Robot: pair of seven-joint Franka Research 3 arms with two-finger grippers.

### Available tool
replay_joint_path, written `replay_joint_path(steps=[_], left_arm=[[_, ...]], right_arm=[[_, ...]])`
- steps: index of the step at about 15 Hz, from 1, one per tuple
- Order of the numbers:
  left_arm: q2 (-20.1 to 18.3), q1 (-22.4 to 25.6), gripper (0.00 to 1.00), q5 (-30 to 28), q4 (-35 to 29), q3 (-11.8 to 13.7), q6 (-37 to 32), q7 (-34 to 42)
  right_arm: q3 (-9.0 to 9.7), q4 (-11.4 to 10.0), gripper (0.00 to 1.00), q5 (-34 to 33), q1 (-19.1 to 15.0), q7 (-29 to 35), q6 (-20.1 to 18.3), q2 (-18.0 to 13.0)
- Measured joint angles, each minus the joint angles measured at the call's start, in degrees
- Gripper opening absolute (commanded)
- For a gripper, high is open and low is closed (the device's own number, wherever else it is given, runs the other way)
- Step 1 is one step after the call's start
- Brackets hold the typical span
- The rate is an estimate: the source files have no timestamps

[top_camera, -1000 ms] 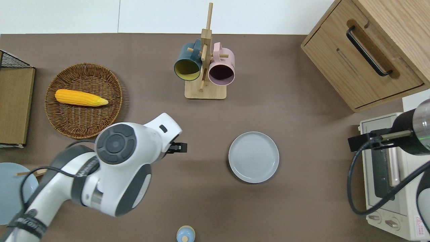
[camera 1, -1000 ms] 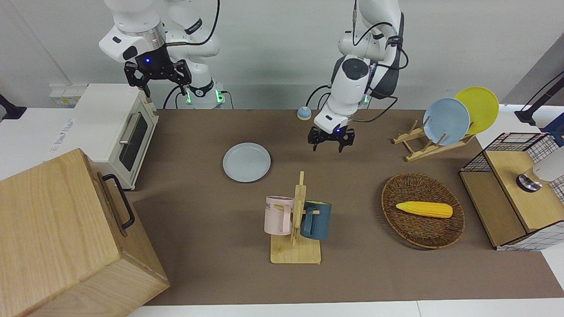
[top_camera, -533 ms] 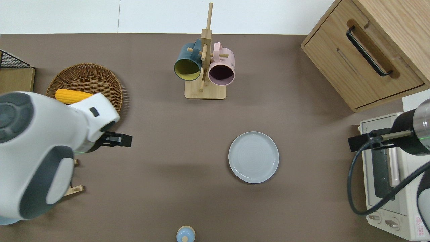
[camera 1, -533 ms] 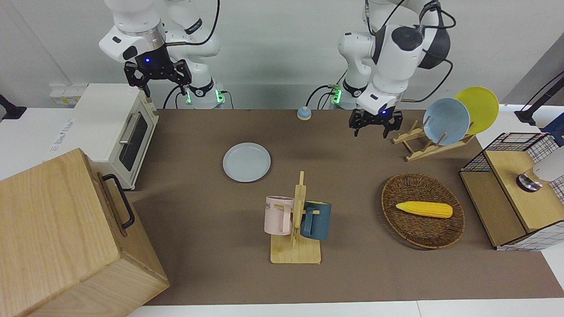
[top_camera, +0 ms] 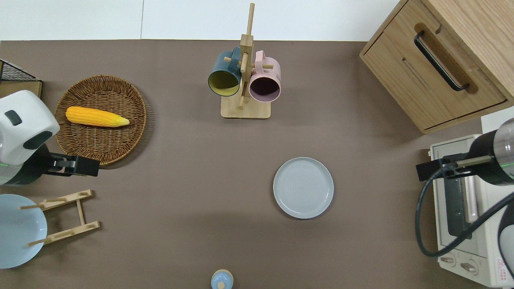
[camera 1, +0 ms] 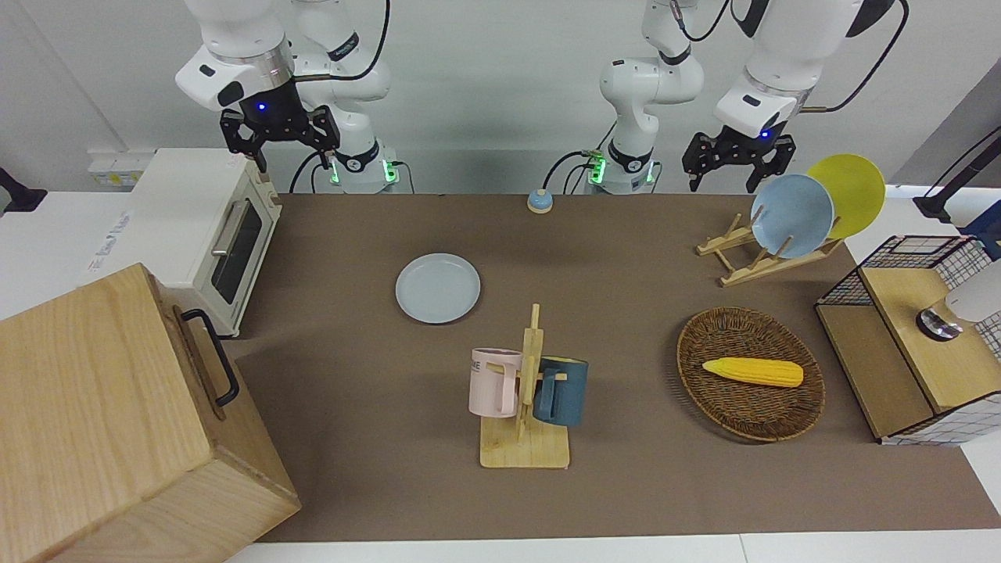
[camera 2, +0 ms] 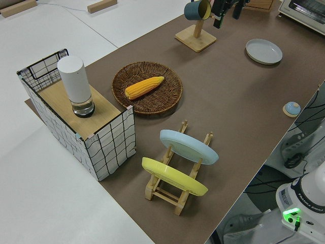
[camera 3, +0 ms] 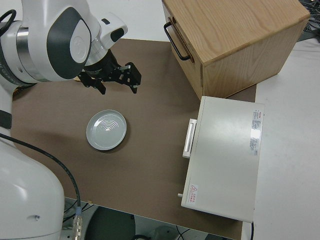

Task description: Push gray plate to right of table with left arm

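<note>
Left gripper (camera 1: 731,160) up in the air by the wicker basket (top_camera: 100,120) and plate rack (top_camera: 64,218), jaws wide, holding nothing. Gray plate (top_camera: 303,187) flat mid-counter (top_camera: 180,168), nearer the robots than the mug stand (top_camera: 245,108). Right arm parked.

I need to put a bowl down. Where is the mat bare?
Bare mat lies between the gray plate and the plate rack, and between the mug tree and the wooden cabinet. It is crowded toward the left arm's end, around the wicker basket.
</note>
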Motion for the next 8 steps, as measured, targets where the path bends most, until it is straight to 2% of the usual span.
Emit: replay_joint_path(steps=[3, 8], left_arm=[[0.0, 0.0, 1.0, -0.1, 0.7, 1.2, -0.4, 0.0], [0.0, -0.1, 1.0, -1.1, 1.4, 1.2, -0.6, 0.0]], right_arm=[[0.0, 0.0, 0.996, 0.0, 0.0, 0.0, 0.0, 0.0], [0.0, 0.0, 0.996, 0.0, 0.0, 0.0, 0.0, 0.0]])
